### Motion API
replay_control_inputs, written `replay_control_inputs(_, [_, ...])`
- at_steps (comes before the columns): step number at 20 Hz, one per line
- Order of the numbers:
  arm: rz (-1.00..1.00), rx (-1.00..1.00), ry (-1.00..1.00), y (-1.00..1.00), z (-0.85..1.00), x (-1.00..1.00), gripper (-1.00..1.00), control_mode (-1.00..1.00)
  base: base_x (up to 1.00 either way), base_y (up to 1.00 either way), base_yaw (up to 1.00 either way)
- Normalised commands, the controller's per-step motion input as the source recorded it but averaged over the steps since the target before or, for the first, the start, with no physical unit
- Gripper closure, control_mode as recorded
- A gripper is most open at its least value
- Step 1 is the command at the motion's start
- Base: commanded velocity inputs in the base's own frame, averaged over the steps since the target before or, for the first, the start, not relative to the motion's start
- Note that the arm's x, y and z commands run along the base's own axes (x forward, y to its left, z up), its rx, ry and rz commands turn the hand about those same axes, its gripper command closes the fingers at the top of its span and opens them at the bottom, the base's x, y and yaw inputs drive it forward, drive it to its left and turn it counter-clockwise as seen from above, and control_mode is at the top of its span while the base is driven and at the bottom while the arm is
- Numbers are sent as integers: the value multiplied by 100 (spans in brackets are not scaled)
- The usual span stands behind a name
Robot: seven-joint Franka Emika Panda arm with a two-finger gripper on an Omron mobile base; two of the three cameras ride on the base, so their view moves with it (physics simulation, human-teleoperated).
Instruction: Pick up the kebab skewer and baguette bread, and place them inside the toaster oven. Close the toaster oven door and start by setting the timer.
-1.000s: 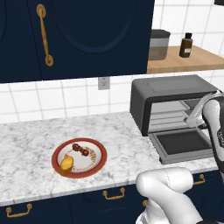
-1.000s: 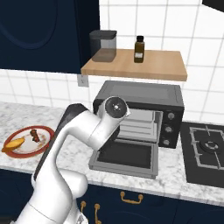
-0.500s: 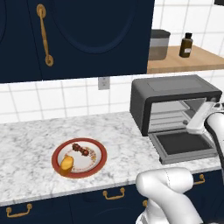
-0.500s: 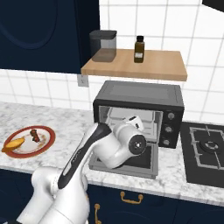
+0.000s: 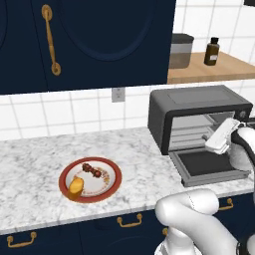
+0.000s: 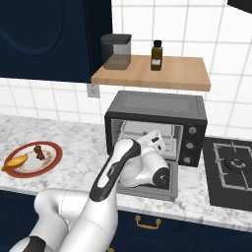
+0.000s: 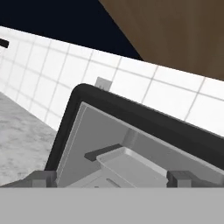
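Both kebab skewer (image 5: 90, 169) and baguette bread (image 5: 75, 185) flat on plate (image 5: 111, 187), axes crossed.

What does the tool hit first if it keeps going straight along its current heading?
Probably the metal tray inside the open toaster oven: the hand view looks straight into the cavity, the tool open and empty. Depth is unclear, so the rack or back wall could come first.

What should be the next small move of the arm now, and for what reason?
Probably keep reaching the gripper into the toaster oven, toward the tray. The toaster oven door already lies open and flat, the gripper's fingers look apart with nothing between them, and the kebab skewer and baguette bread both lie on the plate.
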Motion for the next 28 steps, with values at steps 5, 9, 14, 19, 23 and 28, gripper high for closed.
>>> replay_control_inputs(5, [0, 0, -1, -1, -12, 44, -100, -100, 0, 0, 0])
replay_control_inputs(9, [0, -1, 0, -9, -18, 41, -100, -100, 0, 0, 0])
replay_control_inputs(14, [0, -2, -5, -6, -22, 31, -100, -100, 0, 0, 0])
replay_control_inputs(19, [-1, -8, -2, -15, -24, 23, -100, -100, 0, 0, 0])
replay_control_inputs(23, [-2, -15, -1, -6, -16, 34, -100, -100, 0, 0, 0])
replay_control_inputs(28, [-3, -14, 0, -5, -19, 40, -100, -100, 0, 0, 0])
